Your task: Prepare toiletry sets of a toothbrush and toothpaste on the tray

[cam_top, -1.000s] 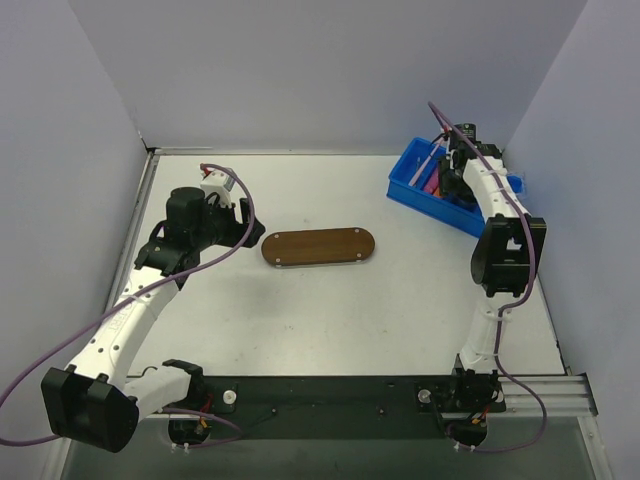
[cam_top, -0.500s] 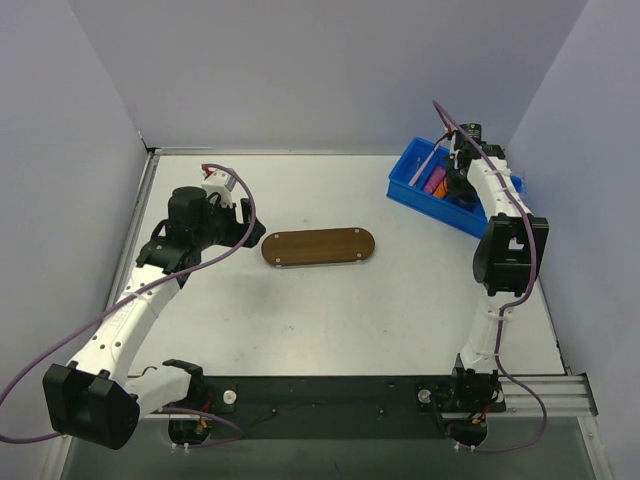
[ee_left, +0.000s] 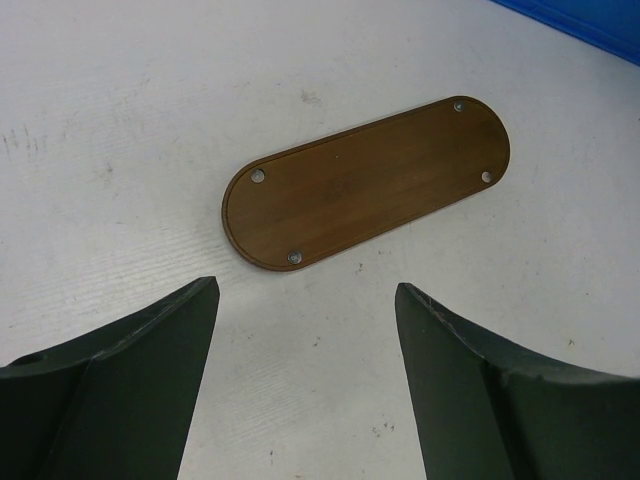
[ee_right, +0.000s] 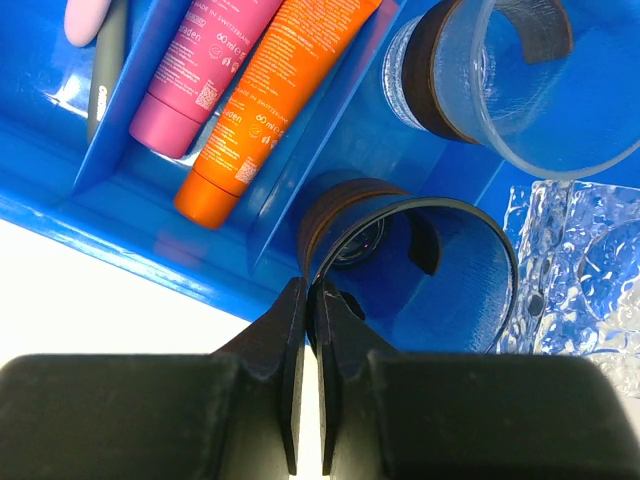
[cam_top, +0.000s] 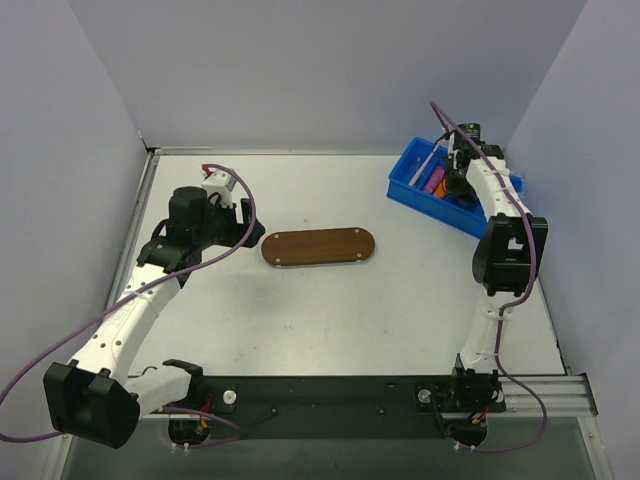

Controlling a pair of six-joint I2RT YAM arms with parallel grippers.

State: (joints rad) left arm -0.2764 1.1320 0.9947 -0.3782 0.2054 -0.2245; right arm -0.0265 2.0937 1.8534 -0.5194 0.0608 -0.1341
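Observation:
The dark-brown wooden tray [cam_top: 318, 246] [ee_left: 370, 180] lies bare in the middle of the table. My left gripper [ee_left: 305, 290] [cam_top: 250, 235] hovers open just left of it, nothing between its fingers. In the blue bin [cam_top: 410, 185] [ee_right: 120, 200] at the back right lie the magenta toothpaste [ee_right: 195, 70] [cam_top: 435, 182] and the orange toothpaste [ee_right: 270, 90] side by side. The pale-pink toothbrush [ee_right: 85, 20] [cam_top: 425, 165] lies one compartment to their left. My right gripper [ee_right: 308, 285] [cam_top: 455, 185] reaches into the bin, shut on the thin rim of a clear cup [ee_right: 350, 215].
A second clear cup with a brown band [ee_right: 490, 80] stands in the bin behind the first. A grey stick [ee_right: 105, 70] lies beside the toothbrush. Crinkled clear plastic [ee_right: 590, 270] sits at the bin's right end. Grey walls close in the table on three sides.
My right gripper has closed from part open onto the cup's rim inside the bin. The left arm and the tray have not moved.

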